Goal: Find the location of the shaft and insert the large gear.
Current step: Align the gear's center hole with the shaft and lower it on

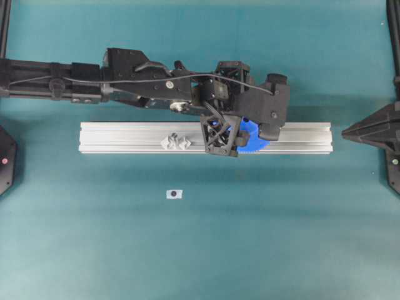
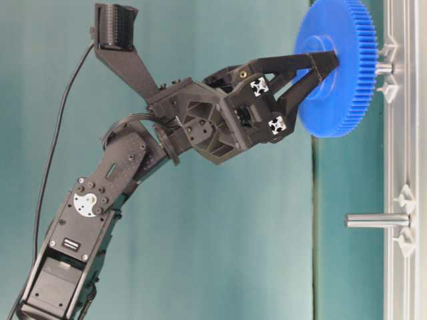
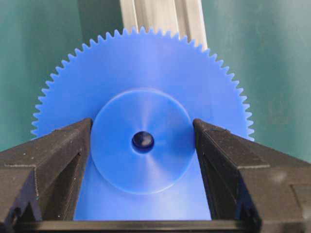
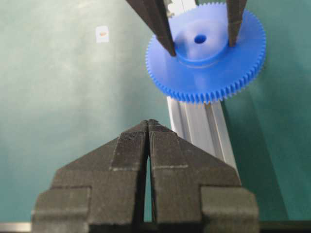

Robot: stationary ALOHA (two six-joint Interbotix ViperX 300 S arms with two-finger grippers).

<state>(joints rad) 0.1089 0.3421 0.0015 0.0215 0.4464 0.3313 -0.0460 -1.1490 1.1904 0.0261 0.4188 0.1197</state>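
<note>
My left gripper (image 1: 247, 128) is shut on the raised hub of the large blue gear (image 1: 255, 136), holding it flat just above the aluminium rail (image 1: 125, 137). In the table-level view the gear (image 2: 337, 40) sits over a shaft (image 2: 384, 67) whose grey peg runs from the rail into the gear's underside; its tip is hidden. In the left wrist view the fingers (image 3: 73, 145) flank the hub, and the centre hole (image 3: 143, 141) looks dark. A second, bare shaft (image 2: 377, 220) stands further along the rail (image 1: 176, 142). My right gripper (image 4: 148, 121) is shut and empty, off the rail's right end (image 1: 350, 131).
A tiny white tag with a dark dot (image 1: 174, 194) lies on the teal mat in front of the rail; it also shows in the right wrist view (image 4: 102, 33). The left arm (image 1: 137, 78) stretches across the back of the table.
</note>
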